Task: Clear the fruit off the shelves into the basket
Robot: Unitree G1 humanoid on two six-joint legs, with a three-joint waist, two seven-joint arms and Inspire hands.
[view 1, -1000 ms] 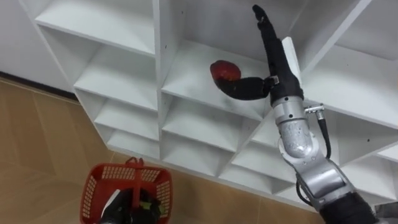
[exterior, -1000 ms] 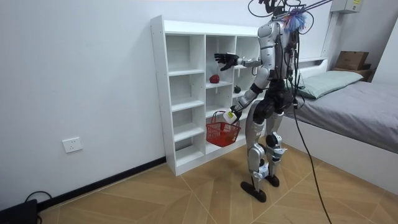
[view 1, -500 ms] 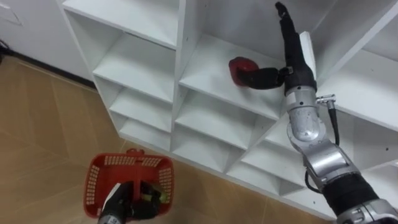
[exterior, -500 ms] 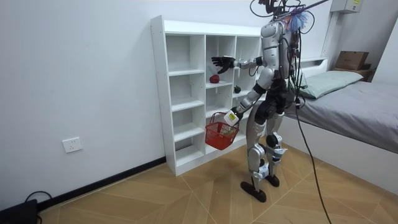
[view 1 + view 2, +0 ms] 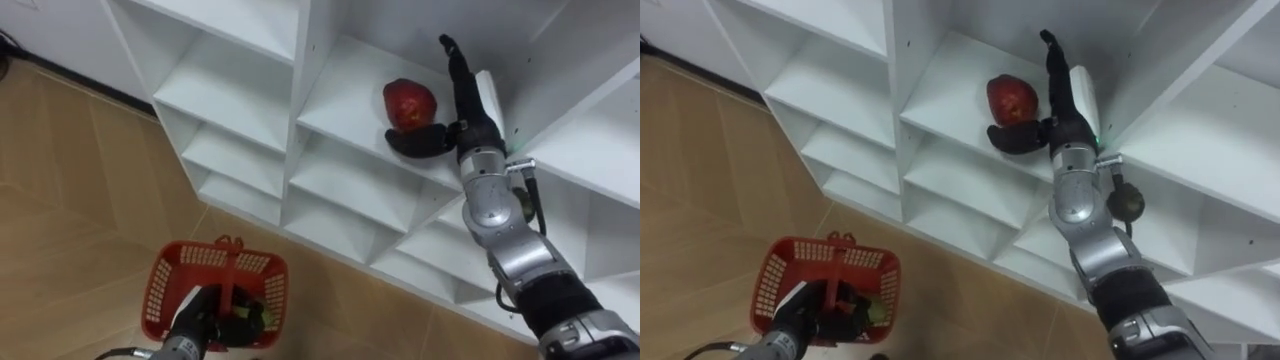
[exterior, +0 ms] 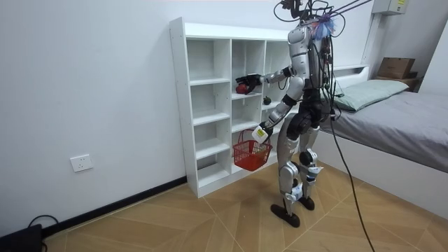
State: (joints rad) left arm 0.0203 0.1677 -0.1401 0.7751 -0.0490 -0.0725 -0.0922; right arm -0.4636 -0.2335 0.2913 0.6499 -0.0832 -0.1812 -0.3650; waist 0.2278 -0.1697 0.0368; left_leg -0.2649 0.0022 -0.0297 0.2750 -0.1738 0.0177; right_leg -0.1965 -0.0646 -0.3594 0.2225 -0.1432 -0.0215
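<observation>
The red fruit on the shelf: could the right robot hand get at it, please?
Probably yes: the right robot hand is inside that compartment, thumb beside the red fruit, nothing between.

The right hand [image 5: 462, 128] reaches into the white closet [image 5: 300, 60], fingers straight, thumb against the red fruit [image 5: 409, 102] on a shelf [image 5: 345, 105]. Lower left, the left hand [image 5: 200, 318] grips the red basket [image 5: 163, 287] by its handle.

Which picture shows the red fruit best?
The left eye view: the red fruit sits large on the shelf beside the right hand. The right eye view matches; the room view shows a tiny red spot.
</observation>
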